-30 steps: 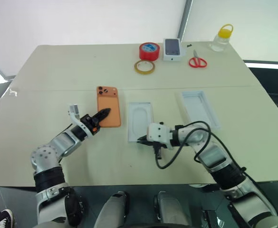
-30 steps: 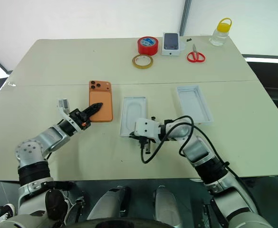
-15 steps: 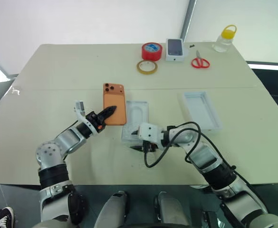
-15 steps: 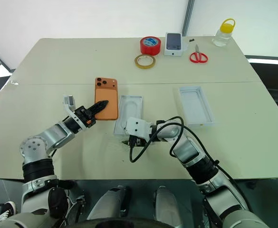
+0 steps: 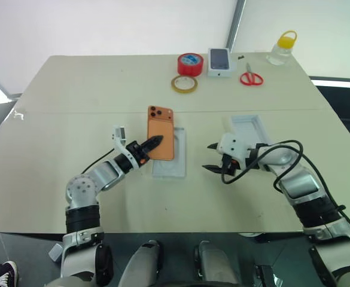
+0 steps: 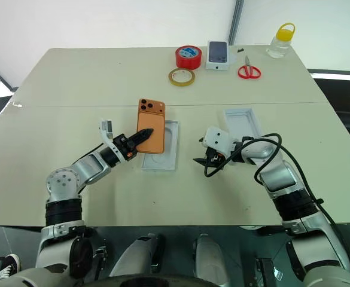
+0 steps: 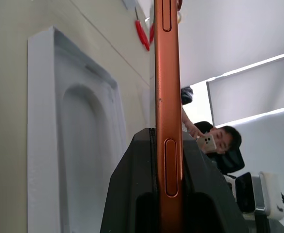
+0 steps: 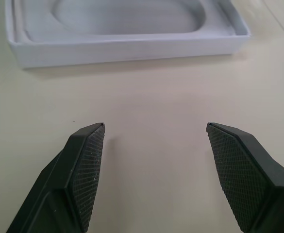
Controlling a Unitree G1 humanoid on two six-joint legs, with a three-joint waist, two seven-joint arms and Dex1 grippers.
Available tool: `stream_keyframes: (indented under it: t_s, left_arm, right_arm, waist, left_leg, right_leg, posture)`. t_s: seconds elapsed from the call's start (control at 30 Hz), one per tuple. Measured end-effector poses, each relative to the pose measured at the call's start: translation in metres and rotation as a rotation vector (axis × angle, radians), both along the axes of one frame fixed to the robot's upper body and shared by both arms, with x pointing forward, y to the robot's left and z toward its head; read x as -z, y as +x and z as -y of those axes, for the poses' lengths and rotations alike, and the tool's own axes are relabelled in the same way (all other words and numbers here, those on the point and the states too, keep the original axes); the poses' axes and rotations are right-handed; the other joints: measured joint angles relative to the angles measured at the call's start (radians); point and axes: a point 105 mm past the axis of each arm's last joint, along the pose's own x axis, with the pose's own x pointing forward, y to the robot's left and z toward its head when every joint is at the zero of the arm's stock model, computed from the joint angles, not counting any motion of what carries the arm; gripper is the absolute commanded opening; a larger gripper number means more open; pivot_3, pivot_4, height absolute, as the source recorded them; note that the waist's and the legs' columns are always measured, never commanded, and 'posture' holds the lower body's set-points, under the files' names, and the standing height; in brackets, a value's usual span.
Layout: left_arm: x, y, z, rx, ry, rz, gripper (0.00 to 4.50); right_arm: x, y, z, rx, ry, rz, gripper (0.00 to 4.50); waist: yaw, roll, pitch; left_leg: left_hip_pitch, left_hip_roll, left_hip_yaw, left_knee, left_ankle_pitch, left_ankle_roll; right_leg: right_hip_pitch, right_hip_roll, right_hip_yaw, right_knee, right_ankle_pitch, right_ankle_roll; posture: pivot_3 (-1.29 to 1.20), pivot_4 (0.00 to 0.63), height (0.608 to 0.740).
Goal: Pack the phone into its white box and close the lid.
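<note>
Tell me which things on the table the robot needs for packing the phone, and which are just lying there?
Needed: the phone held in the left hand, the white box under it, the lid.

Lying about: red tape roll, yellow tape ring, scissors, small phone-picture box, yellow-capped bottle.

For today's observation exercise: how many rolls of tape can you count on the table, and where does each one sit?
2. The red tape roll sits near the table's far edge, beside the small phone box. The yellowish tape roll lies just in front of it, flat. None appears hidden.
</note>
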Motion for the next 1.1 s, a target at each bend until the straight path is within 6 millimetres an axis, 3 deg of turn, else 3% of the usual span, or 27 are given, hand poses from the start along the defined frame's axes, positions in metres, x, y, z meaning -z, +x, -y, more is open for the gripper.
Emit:
stream_keyframes:
  t_s: [0.1,0.2,0.4,0.67,0.87,1.07,1.1]
  left_arm:
    - [0.002,0.001,0.001,0.003,0.007,-0.01,0.41]
    - [0.006,0.0,0.001,0.015,0.009,-0.031,1.3]
    - [0.003,-0.003,0.004,0.05,0.004,-0.031,4.23]
    - [-0.001,-0.004,0.001,0.067,0.034,-0.027,4.23]
    - [-0.017,-0.013,-0.007,0.081,0.1,0.047,4.23]
    - [-0.015,-0.019,-0.013,0.082,0.142,0.046,4.23]
    - [-0.017,-0.019,-0.015,0.079,0.159,0.057,4.0]
  right_arm:
    - [-0.004,0.002,-0.004,-0.009,0.011,0.025,3.49]
    - [-0.004,0.003,-0.004,-0.002,0.016,0.037,3.53]
    - [0.0,0.008,0.001,0.024,0.009,0.041,3.53]
    - [-0.005,0.012,-0.001,0.021,0.018,0.065,3.53]
    - [-0.004,0.015,0.001,0.03,0.017,0.072,3.53]
    - [-0.004,0.017,0.001,0.034,0.015,0.078,3.53]
    - [-0.004,0.018,0.001,0.035,0.017,0.08,3.53]
  waist:
    - [0.004,0.0,0.0]
    - [0.005,0.0,0.0]
    - [0.004,0.0,0.0]
    - [0.003,-0.001,0.0]
    - [0.003,0.0,0.0]
    - [0.002,0.0,0.0]
    - [0.002,0.0,0.0]
  left_leg:
    - [0.0,0.0,0.0,0.0,0.0,0.0]
    - [0.0,0.0,0.0,0.001,0.0,0.0]
    - [0.0,0.0,0.0,0.001,0.0,0.0]
    - [0.0,0.0,0.0,0.001,0.0,0.0]
    - [0.0,0.0,0.0,0.001,0.0,0.0]
    - [0.0,0.0,0.0,0.001,0.0,0.0]
    - [0.0,0.0,0.0,0.001,0.0,0.0]
  right_leg:
    - [0.0,0.0,0.0,0.0,0.0,0.0]
    - [0.0,0.0,0.0,0.0,0.0,0.0]
    - [0.001,0.0,0.0,0.0,0.0,0.0]
    - [0.001,0.0,0.0,0.0,0.0,0.0]
    - [0.001,0.0,0.0,0.0,0.0,0.0]
    - [0.001,0.0,0.0,0.0,0.0,0.0]
    - [0.0,0.0,0.0,0.0,0.0,0.0]
  posture:
    - [0.0,0.15,0.74]
    - [0.0,0.15,0.74]
    - [0.0,0.15,0.74]
    - [0.0,0.15,0.74]
    - [0.0,0.15,0.74]
    - [0.0,0.15,0.74]
    - [0.0,0.15,0.74]
